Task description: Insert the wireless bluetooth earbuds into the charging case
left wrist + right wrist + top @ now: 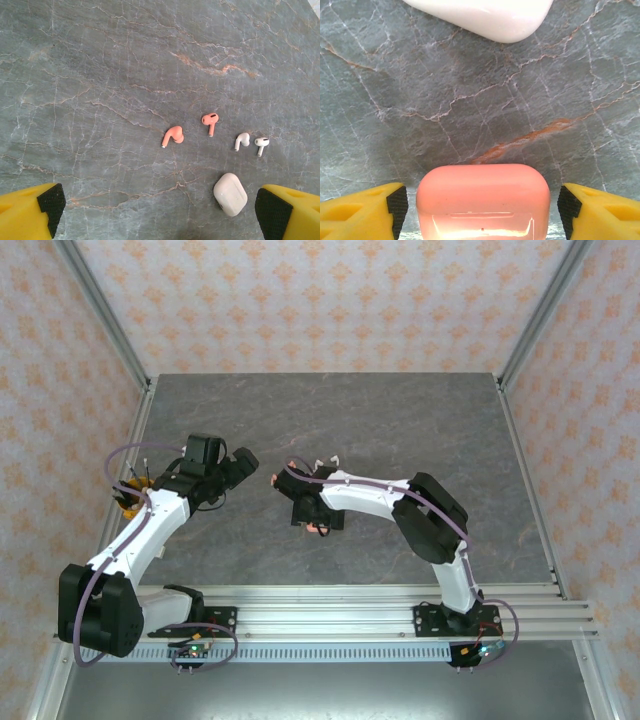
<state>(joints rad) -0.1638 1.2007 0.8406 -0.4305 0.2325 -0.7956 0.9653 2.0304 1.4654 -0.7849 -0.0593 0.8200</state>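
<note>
Two coral-red earbuds [173, 135] [210, 120] and two white earbuds [242, 141] [261, 143] lie loose on the grey stone table. A shut white charging case [230, 194] rests nearer, just inside the right finger of my left gripper [161, 212], which hangs wide open above the table and holds nothing. A shut coral case [483, 200] sits between the pads of my right gripper [482, 207], which is open, with a narrow gap on each side. Beyond it lies the white case [485, 17]. From above, the left gripper [238, 470] is over the left part of the table and the right gripper [312, 518] points down near the middle.
The grey marbled tabletop [400, 420] extends far and to the right. Metal frame posts and patterned walls stand around it. An aluminium rail [330, 605] with the arm bases runs along the near edge.
</note>
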